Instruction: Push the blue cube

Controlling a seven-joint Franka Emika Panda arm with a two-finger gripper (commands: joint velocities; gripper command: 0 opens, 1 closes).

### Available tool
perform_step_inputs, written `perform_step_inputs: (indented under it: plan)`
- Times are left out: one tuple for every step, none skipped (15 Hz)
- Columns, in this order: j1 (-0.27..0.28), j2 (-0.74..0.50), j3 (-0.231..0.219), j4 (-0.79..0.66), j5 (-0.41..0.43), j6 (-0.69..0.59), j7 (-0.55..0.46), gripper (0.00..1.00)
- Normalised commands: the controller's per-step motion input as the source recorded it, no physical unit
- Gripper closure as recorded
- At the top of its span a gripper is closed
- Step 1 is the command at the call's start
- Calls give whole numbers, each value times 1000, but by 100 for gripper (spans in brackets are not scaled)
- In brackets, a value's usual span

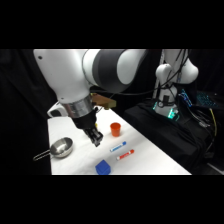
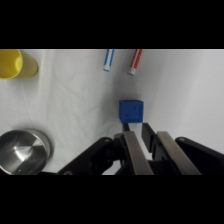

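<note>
Bright blue against the white desk (image 1: 145, 150), the blue cube (image 1: 102, 167) sits close to the desk's near edge in the side view, with bare cloth to either side of it. Taking the cube as landmark: the pincer (image 1: 96, 141) hangs above and behind it, clear of the surface and not touching it. In the wrist view the cube (image 2: 131, 110) lies just ahead of the fingertips (image 2: 129, 136), no strip of desk between them. The two fingers stand close together with only a slim gap, nothing held between them, so the pincer reads as nearly closed and empty.

Beyond the cube lie two markers side by side, one with a blue cap (image 1: 118, 146) and one with a red cap (image 1: 125, 154); any print on their white barrels is too small to read. An orange cup (image 1: 115, 129) stands farther back from the cube, behind the markers. A steel saucepan (image 1: 61, 147) with a bright steel handle rests well to the cube's left, near the desk's left edge. A yellow cup (image 2: 15, 64) shows in the wrist view, far from the cube at the upper left corner.

No writing or brand mark can be read anywhere. The widest open stretch lies on the cube's right, toward the desk's long right edge
</note>
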Motion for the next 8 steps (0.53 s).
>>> perform_step_inputs:
  plan:
    - [-71,-88,-9,199,97,-316,-146,40]
    - [-79,-126,-15,168,96,-302,-160,31]
    - [-78,-151,-19,147,92,-290,-155,24]
    - [-75,-167,-18,133,91,-291,-164,16]
    - [-72,-173,-14,123,98,-278,-172,8]
    - [-63,-179,-18,115,94,-280,-158,0]
    - [-56,-184,-17,103,93,-287,-166,0]
    - [-50,-163,-16,107,100,-279,-162,0]
